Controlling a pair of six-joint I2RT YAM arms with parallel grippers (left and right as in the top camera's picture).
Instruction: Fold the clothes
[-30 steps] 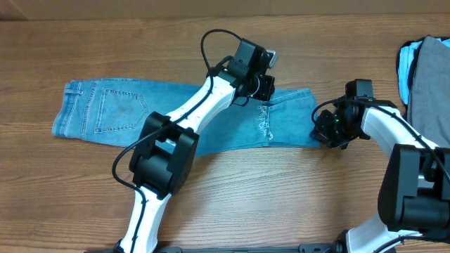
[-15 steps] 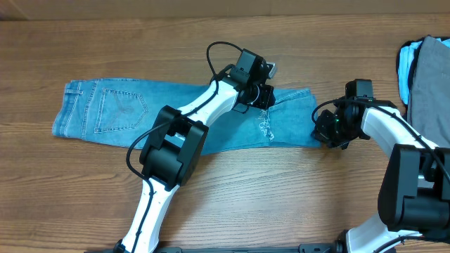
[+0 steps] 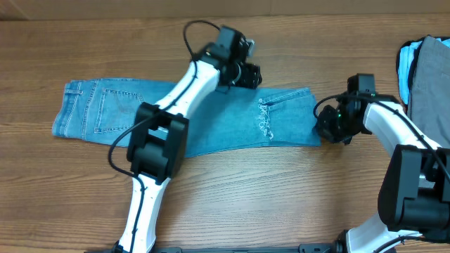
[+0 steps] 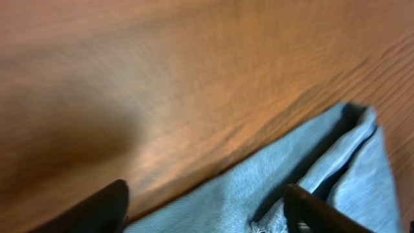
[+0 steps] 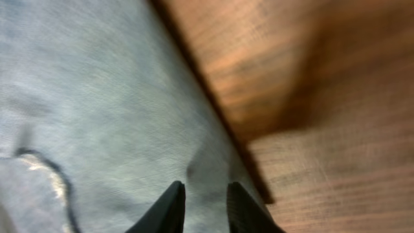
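Diagonally, left arm (image 3: 184, 88) across jeans (image 3: 105, 112)

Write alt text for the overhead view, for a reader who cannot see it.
Light-blue jeans lie spread on a table, waist to the left. The left arm's fingers are at their far edge; the right arm's fingers are at the leg hems. More clothes are piled at the right edge.

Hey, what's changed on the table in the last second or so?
The left tool opened, let go of the light-blue jeans and drew back off their far edge, toward the robot's left. The right tool stayed at the hem end, with a narrow gap between its fingers; whether it grips is unclear. The jeans and the garment pile kept their places.
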